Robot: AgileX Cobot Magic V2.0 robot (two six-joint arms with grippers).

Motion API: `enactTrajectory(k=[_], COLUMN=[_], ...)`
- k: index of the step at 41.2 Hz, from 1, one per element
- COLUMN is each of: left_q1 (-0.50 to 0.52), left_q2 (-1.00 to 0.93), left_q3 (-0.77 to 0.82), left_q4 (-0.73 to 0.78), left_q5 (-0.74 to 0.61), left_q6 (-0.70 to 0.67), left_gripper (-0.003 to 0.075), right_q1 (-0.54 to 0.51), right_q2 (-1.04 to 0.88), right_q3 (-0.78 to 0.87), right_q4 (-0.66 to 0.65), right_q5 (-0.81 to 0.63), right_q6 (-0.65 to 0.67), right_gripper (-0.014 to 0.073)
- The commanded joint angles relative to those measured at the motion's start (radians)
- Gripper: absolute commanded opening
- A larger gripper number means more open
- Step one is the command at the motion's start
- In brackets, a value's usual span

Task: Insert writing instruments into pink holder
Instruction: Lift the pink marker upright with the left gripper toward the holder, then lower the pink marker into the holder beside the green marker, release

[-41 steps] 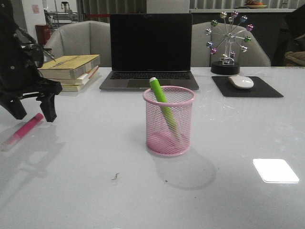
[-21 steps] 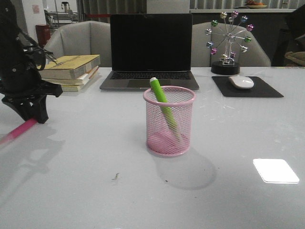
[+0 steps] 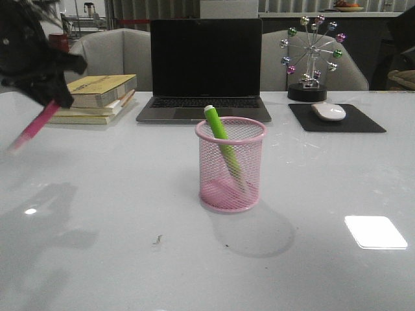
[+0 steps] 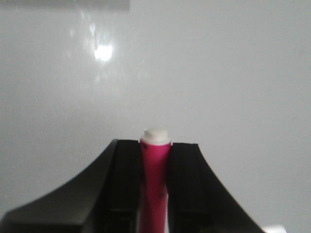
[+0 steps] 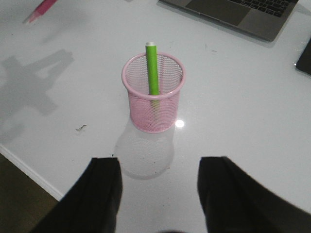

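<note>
Left grip: my left gripper [image 4: 155,160] was clamped on the magenta marker [image 4: 155,170], lifted clear of the table [image 3: 130,214], tilted with its pale end low.
Right side: my right gripper [image 5: 158,179] hung spread and empty, back from the cup.
Doing it well: I judged I had to carry across, stand the marker nearer upright, centre it over the rim, then let go.
Holder: the pink holder [image 3: 230,165], mesh and round, stood mid-table before the laptop [image 3: 204,68].
Already in: the green marker [image 3: 220,139] leaned inside.

Holder: cylindrical pink wire-mesh cup [image 5: 153,104] upright on white table [image 5: 252,97].
Contents: lime green highlighter marker [image 5: 152,73] leaning inside.
Gripper: right gripper [image 5: 159,194], black fingers spread apart.
</note>
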Motion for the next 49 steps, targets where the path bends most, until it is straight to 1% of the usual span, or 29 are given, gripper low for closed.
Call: enactTrajectory(k=[1,6,9,12,19,26,30,37,41,45,49], left_q1=[-0.049,-0.124,-0.198,-0.275,-0.47,-0.604,-0.65,-0.686,-0.695,-0.695,-0.69], left_q2=[-0.21,-0.346,-0.399,-0.409,-0.327,-0.198,-0.123,-0.029,-0.018,-0.018,-0.016], left_q3=[0.131,0.319,0.419,0.476,0.491,0.479,0.444,0.378,0.376,0.374,0.374], left_q4=[-0.021,-0.042,-0.077,-0.077,-0.077,-0.077,-0.077,-0.077,-0.077,-0.077,-0.081], left_q5=[-0.296,-0.628,-0.833,-0.984,-1.215,-1.496,-1.547,-1.549,-1.512,-1.448,-1.427], left_q6=[0.005,0.005,0.003,-0.014,-0.014,-0.015,-0.015,-0.015,-0.015,-0.015,-0.015], left_gripper=[0.0091,0.0091,0.0091,0.0091,0.0091,0.0091,0.0091,0.0091,0.0091,0.0092,0.0092], right_q1=[-0.006,-0.006,-0.006,-0.006,-0.006,-0.006,-0.006,-0.006,-0.006,-0.006,-0.006], right_q2=[-0.009,-0.009,-0.009,-0.009,-0.009,-0.009,-0.009,-0.009,-0.009,-0.009,-0.009], right_q3=[-0.03,-0.03,-0.03,-0.03,-0.03,-0.03,-0.03,-0.03,-0.03,-0.03,-0.03], right_q4=[-0.011,-0.011,-0.011,-0.011,-0.011,-0.011,-0.011,-0.011,-0.011,-0.011,-0.011], right_q5=[-0.073,-0.073,-0.073,-0.073,-0.073,-0.073,-0.073,-0.073,-0.073,-0.073,-0.073], right_q6=[-0.01,-0.01,-0.01,-0.01,-0.01,-0.01,-0.01,-0.01,-0.01,-0.01,-0.01], right_gripper=[0.0465,0.0465,0.0465,0.0465,0.0465,0.0465,0.0465,0.0465,0.0465,0.0465,0.0465])
